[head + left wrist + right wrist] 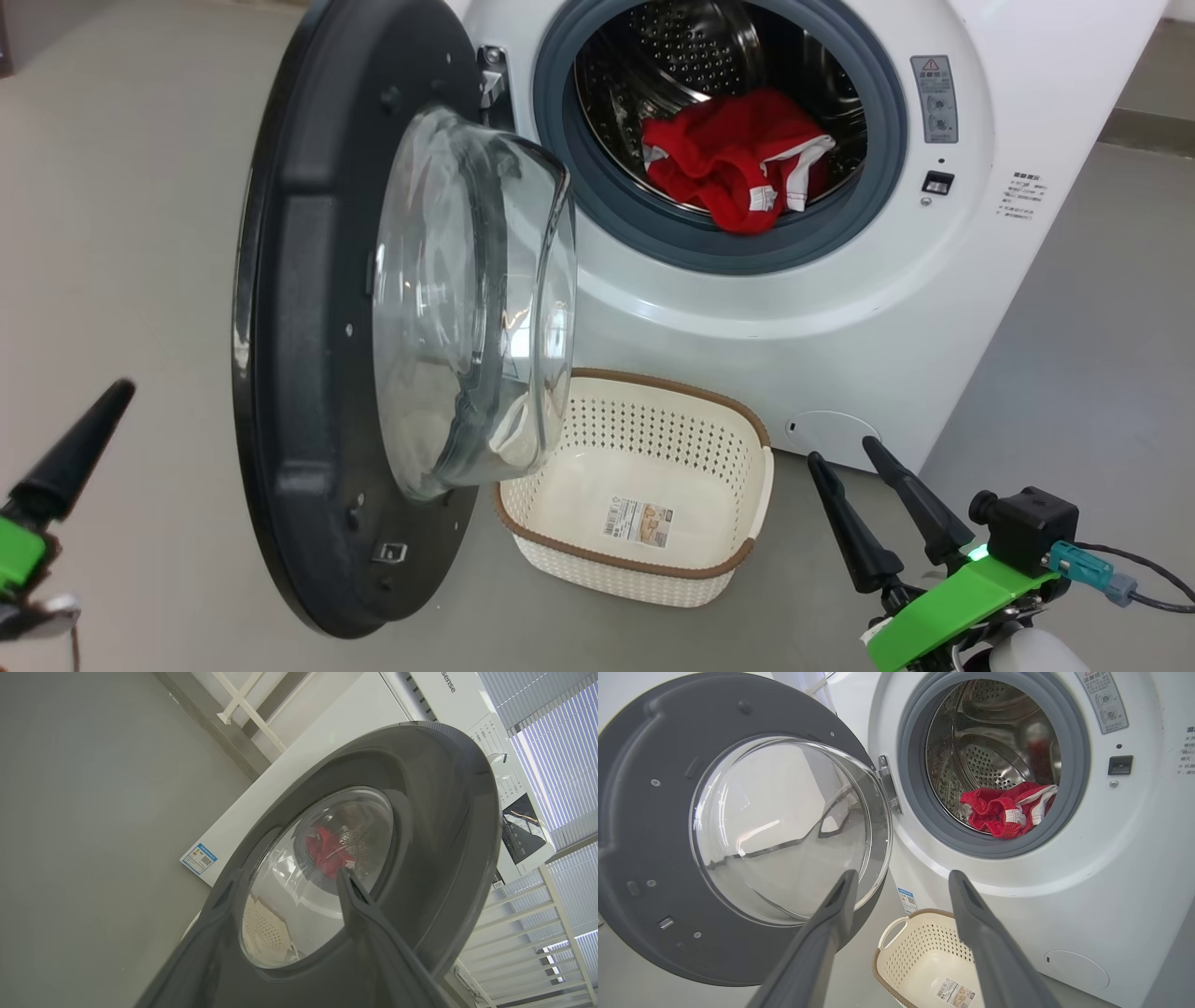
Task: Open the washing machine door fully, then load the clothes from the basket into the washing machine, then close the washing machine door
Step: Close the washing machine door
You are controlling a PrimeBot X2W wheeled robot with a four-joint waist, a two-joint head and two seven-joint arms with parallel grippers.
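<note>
The washing machine (pixel 747 308) stands with its round door (pixel 308 373) swung wide to the left, glass bowl facing the opening. The red and white clothes (pixel 728 159) lie in the steel drum, at its front lip. Below the opening, the cream basket (pixel 653 425) sits on the floor with nothing in it. My right gripper (pixel 842 450) hovers open at the lower right, beside the basket, nothing between its fingers (pixel 971 914). My left gripper (pixel 285 882) is open behind the door's outer face (pixel 444 812); one of its fingers (pixel 79 443) shows at the lower left.
Grey floor spreads left of the door and right of the machine. A round cap (pixel 831 434) sits low on the machine's front, just above my right gripper. White railing (pixel 528 933) and window blinds stand beyond the machine.
</note>
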